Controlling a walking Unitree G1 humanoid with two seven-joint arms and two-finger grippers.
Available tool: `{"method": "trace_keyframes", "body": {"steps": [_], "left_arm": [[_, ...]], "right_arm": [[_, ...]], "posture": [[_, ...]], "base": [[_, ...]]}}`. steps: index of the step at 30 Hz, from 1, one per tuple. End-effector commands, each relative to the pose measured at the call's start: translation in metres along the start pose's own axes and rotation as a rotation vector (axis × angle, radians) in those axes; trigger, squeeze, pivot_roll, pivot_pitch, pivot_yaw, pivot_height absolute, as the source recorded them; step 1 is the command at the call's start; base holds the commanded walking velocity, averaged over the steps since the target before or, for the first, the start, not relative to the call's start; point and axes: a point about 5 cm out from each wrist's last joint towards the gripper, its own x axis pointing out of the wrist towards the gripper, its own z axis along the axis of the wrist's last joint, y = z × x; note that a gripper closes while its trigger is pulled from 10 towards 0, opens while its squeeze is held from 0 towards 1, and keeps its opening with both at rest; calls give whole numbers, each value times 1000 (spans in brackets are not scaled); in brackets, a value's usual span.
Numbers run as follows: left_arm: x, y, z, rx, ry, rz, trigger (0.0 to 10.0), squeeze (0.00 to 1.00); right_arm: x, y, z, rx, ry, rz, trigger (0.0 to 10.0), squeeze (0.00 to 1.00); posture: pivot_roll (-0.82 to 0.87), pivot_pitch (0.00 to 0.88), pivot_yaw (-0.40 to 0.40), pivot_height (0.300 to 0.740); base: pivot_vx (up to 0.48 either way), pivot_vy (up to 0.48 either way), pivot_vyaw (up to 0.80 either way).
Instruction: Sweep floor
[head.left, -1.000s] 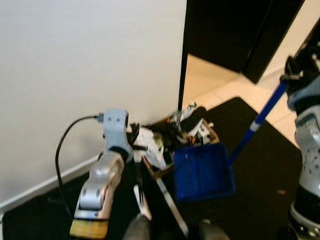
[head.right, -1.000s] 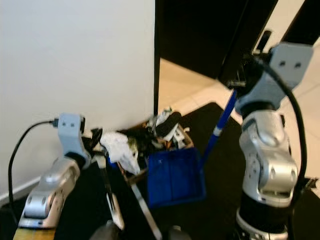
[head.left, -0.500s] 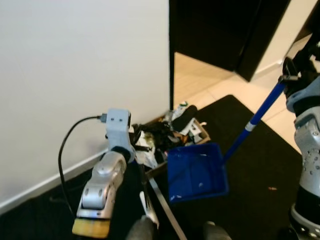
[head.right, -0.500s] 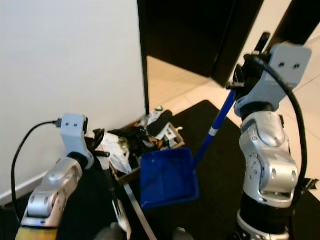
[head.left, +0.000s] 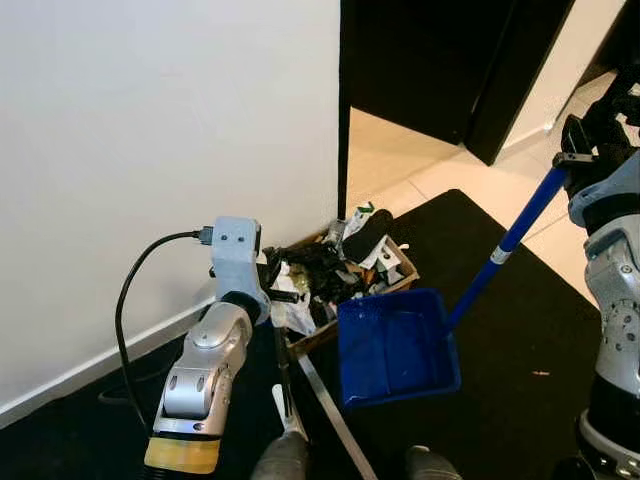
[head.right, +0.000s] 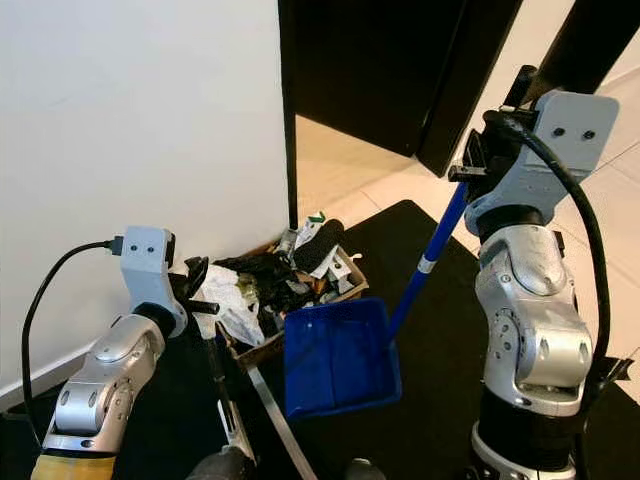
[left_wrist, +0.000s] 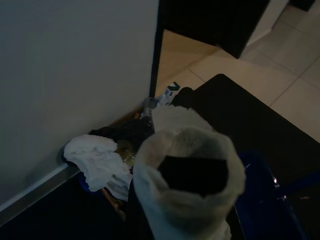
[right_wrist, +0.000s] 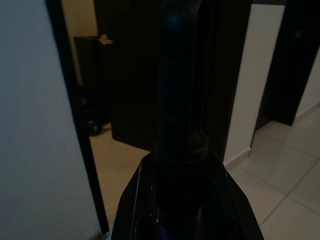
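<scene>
White wall (head.left: 160, 150) blocks my left side. The trash box (head.left: 340, 265) and blue dustpan (head.left: 395, 345) obstruct ahead. Black mat (head.left: 520, 330) beneath my right arm lies open.

A blue dustpan (head.left: 397, 345) sits on the dark mat, its open tray tilted up, right beside a cardboard box (head.left: 345, 275) heaped with rubbish. Its long blue handle (head.left: 505, 243) slants up and away from the box. A broom stick (head.right: 218, 385) stands beside the box's near side.
</scene>
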Motion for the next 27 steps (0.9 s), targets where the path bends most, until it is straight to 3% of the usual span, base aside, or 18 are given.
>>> {"method": "trace_keyframes", "body": {"steps": [1, 8, 22, 27], "left_arm": [[-4, 6, -16, 7, 60, 27, 10000, 0], [-11, 11, -38, 29, 130, 43, 10000, 0], [-16, 12, -52, -18, 154, 39, 10000, 0], [-15, 8, -58, -43, 167, 36, 10000, 0]], "right_arm": [[-3, -2, -11, -6, 17, -7, 10000, 0], [-12, -2, -38, -12, 89, -20, 10000, 0], [-23, 9, -93, -69, 86, 26, 10000, 0], [-23, 19, -137, -89, 171, 66, 10000, 0]], "posture": [[81, 120, 32, 740], [81, 124, 39, 740], [90, 121, 47, 740], [105, 116, 48, 740]], "base": [[0, 0, 0], [0, 0, 0], [0, 0, 0], [0, 0, 0]]}}
